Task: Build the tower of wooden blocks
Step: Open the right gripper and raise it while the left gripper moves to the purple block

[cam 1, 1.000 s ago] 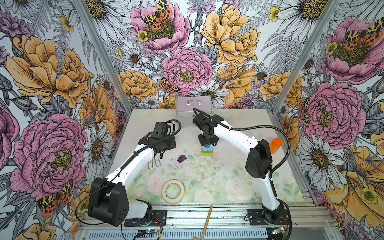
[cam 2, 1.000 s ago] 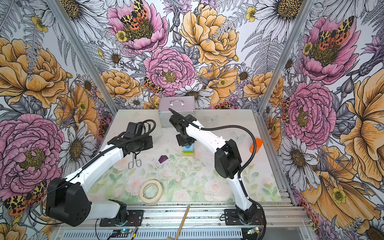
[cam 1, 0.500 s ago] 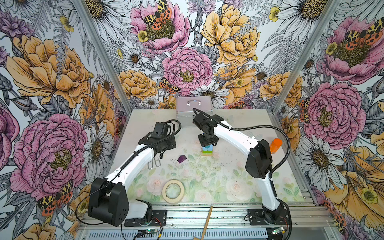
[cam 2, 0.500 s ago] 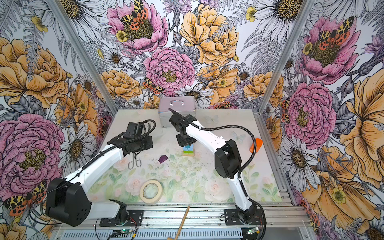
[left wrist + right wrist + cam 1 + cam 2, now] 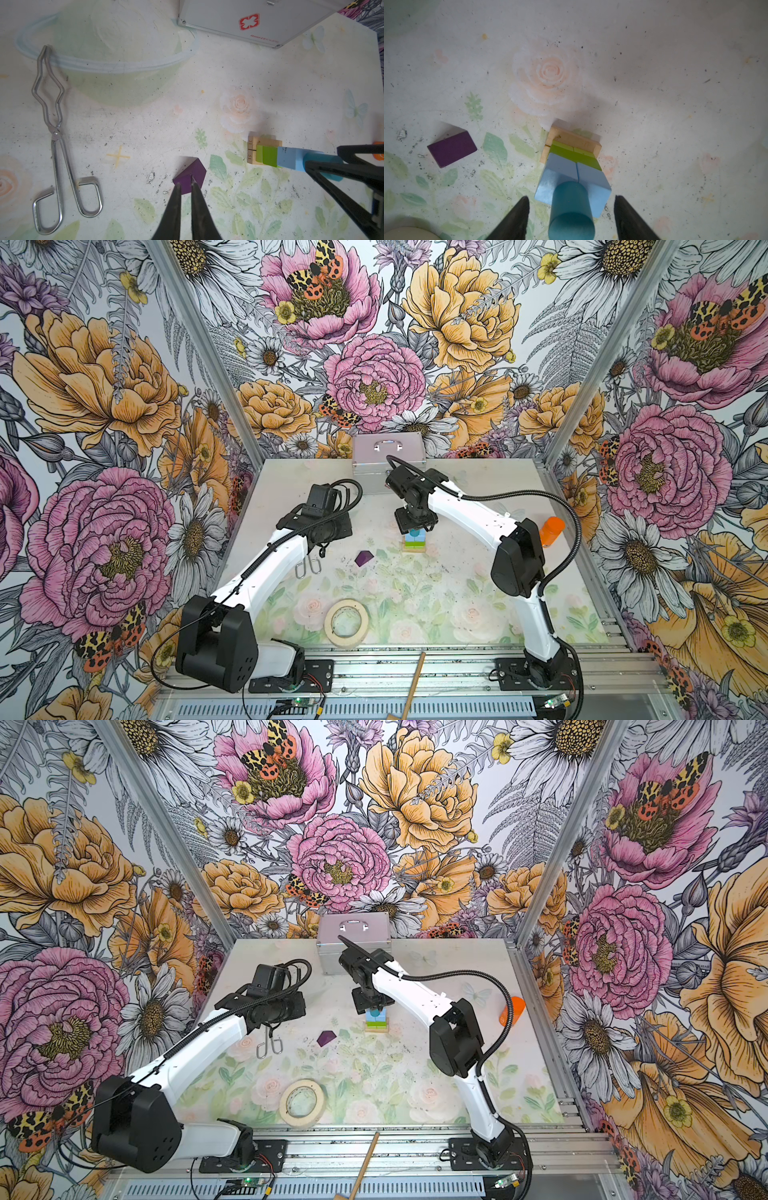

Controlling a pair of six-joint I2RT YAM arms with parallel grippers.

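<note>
I see the wood block tower (image 5: 414, 541) standing upright near the middle of the worktop (image 5: 457, 580). From the bottom up it has two tan bars (image 5: 575, 139), lime-green blocks (image 5: 571, 152), two light-blue cubes (image 5: 560, 172) and a teal cylinder (image 5: 571, 207) on top.

My right tool (image 5: 571, 197) hangs directly over the tower. Its jaws are spread wide on either side of the cylinder, with clear space on both sides, and they touch nothing.

The purple roof-shaped block (image 5: 364, 558) lies on the worktop just left of the tower, apart from it.

My left tool (image 5: 185, 180) sits over that block. Its jaws are barely apart, with only a thin slit between them, and they hold nothing.

Metal tongs (image 5: 54, 133) lie further left. A beige tape roll (image 5: 347, 622) sits near the front edge, and a silver case (image 5: 388, 456) stands at the far wall.
</note>
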